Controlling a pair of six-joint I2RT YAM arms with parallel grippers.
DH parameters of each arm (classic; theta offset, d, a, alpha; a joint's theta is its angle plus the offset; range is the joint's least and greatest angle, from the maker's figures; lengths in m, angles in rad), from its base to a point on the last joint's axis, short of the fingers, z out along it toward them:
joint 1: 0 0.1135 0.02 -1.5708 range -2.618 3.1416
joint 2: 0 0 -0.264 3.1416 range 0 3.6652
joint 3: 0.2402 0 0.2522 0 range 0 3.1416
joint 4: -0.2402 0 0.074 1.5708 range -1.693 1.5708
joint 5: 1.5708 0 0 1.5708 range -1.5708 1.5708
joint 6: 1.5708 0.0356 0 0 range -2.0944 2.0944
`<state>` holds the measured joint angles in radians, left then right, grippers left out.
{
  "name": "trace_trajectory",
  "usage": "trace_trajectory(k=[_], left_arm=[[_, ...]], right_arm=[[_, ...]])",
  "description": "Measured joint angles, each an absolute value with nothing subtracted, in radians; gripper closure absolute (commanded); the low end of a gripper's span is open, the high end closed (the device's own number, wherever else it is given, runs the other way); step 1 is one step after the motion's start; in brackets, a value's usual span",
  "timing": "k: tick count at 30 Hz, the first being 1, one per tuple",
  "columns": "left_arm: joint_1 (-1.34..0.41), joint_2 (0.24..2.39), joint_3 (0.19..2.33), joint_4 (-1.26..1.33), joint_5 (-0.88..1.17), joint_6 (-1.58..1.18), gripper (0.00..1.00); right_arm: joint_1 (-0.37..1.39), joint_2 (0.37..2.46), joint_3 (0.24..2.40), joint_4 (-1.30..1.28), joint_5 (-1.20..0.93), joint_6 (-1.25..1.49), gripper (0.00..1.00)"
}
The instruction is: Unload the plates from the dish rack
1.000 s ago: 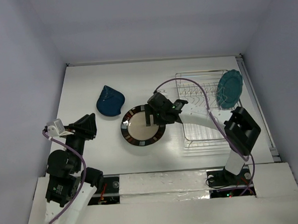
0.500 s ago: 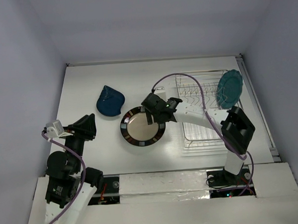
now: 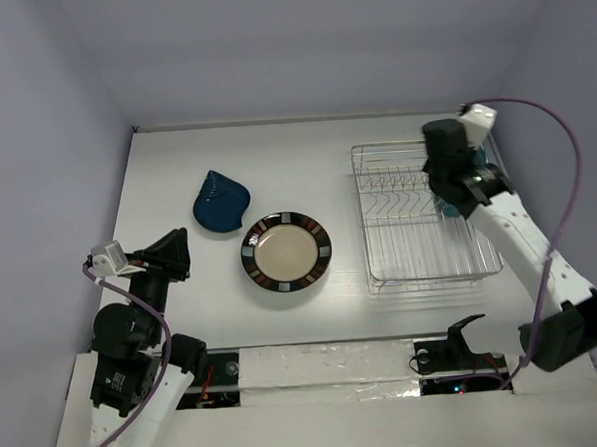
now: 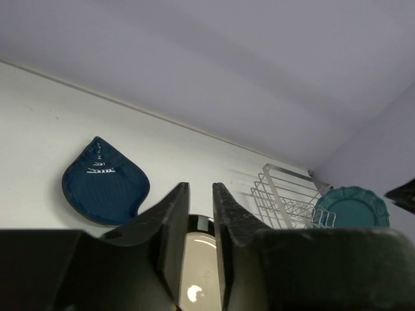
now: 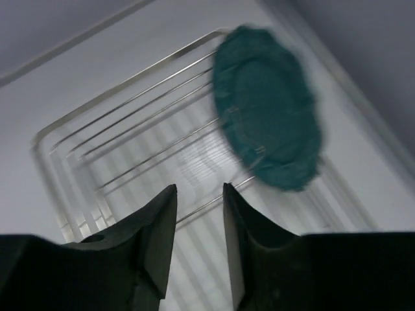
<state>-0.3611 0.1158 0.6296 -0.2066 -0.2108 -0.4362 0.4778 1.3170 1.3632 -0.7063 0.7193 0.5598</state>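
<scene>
"How's your light?"

"Soft and even from overhead. Your white table (image 3: 305, 153) is bright, the walls look lavender, and shadows are faint."

"Any blur?"

"Your right wrist view is smeared, and the teal plate (image 5: 269, 116) has fuzzy edges. On the left wrist view, glare dots the round plate (image 4: 196, 275), and the left gripper (image 4: 200, 189) is dark."

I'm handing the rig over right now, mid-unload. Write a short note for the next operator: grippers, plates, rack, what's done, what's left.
Left gripper: jaws slightly apart, empty, at the near left of the table, clear of the plates.
Right gripper: open, empty, above the far right end of the dish rack, pointed towards the teal plate.
Done: the blue shell-shaped plate and the round cream-centred plate lie flat on the table, left of the rack.
Left: the teal plate stands upright in the rack, not yet gripped. It is the only plate visible there. Likely next: grasp it, lift it out and set it on the table.
</scene>
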Motion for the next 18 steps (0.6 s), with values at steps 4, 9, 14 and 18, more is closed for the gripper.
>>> trace_trajectory(k=[4, 9, 14, 18], left_arm=[[-0.361, 0.109, 0.63, -0.208, -0.211, -0.436, 0.93], [-0.361, 0.106, 0.63, -0.215, -0.212, -0.437, 0.9], [-0.361, 0.097, 0.63, -0.224, -0.211, -0.437, 0.85], [-0.361, 0.095, 0.63, -0.228, -0.211, -0.439, 0.84]], right_arm=[[0.22, 1.168, 1.252, -0.665, 0.721, 0.471, 0.31], [0.008, 1.112, 1.176, -0.599, 0.592, 0.355, 0.37], [-0.04, 1.203, 1.184, -0.564, 0.562, 0.237, 0.47], [-0.086, 1.32, 1.198, -0.564, 0.527, 0.181, 0.43]])
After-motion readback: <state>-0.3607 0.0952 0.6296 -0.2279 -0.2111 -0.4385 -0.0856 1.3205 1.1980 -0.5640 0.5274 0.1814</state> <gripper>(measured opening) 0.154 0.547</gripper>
